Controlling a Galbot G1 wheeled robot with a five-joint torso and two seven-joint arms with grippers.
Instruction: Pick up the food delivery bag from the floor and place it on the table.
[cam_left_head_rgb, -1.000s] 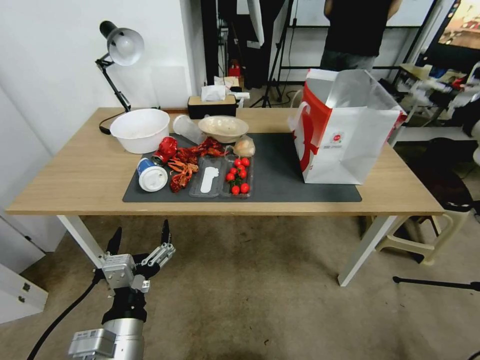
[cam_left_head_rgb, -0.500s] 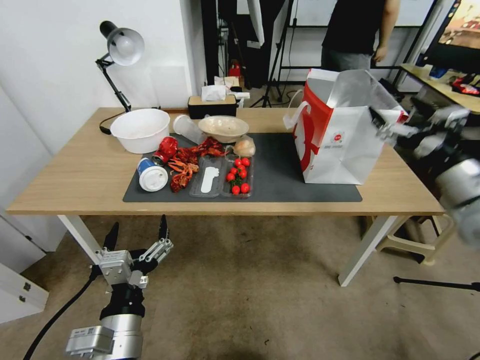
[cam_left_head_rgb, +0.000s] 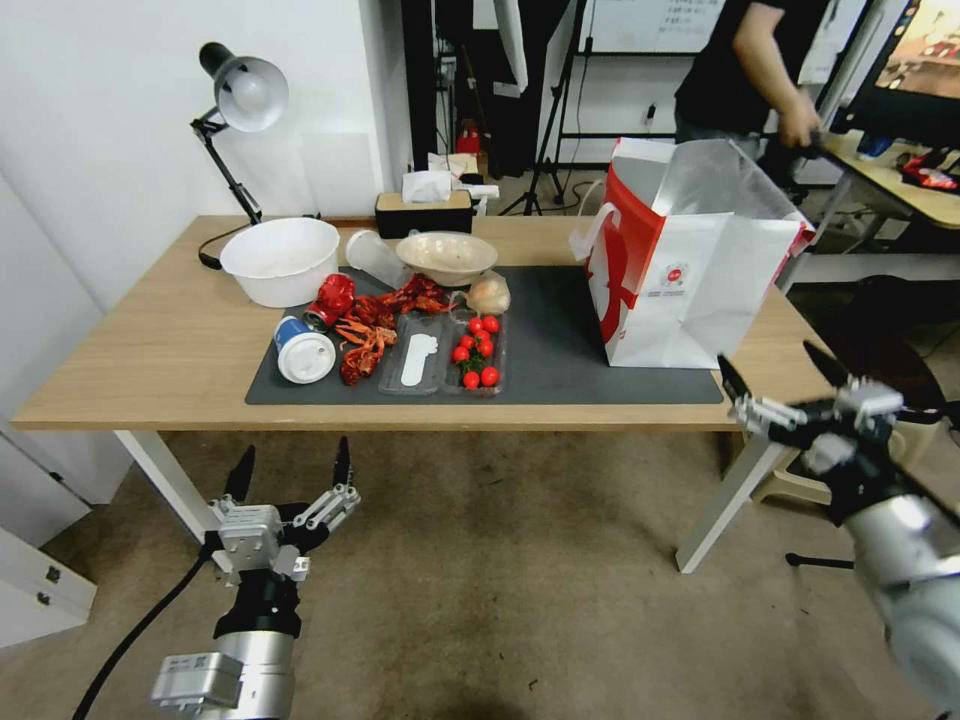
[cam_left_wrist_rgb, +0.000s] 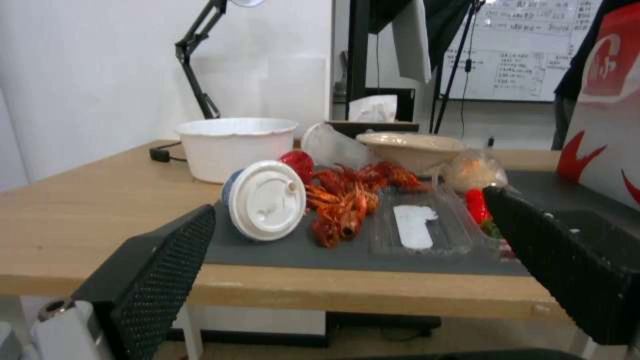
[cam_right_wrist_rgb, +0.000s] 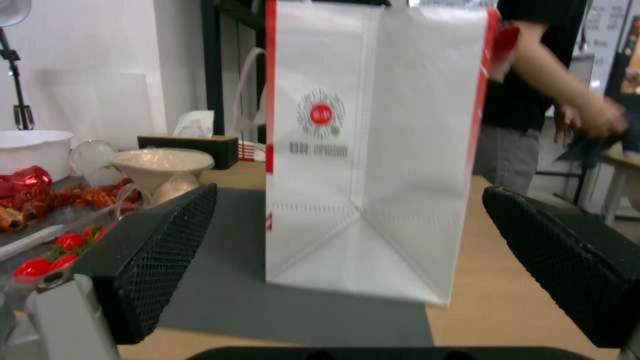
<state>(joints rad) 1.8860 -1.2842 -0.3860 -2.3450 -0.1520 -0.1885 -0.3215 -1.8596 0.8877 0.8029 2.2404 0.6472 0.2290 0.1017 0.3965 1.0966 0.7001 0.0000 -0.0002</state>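
The food delivery bag (cam_left_head_rgb: 690, 270) is being left upright on the table (cam_left_head_rgb: 150, 350); right gripper (cam_left_head_rgb: 785, 385) and left gripper (cam_left_head_rgb: 292, 470) are being held agape, empty.

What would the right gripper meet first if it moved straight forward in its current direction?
Probably the food delivery bag, standing upright on the table. The right gripper, jaws open, points squarely at its white front; the gap between looks free.

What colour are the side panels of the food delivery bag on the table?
Red, seen best in the head view on the food delivery bag.

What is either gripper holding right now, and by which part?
Nothing. The left gripper and right gripper are both open and empty; the food delivery bag stands free on the table.
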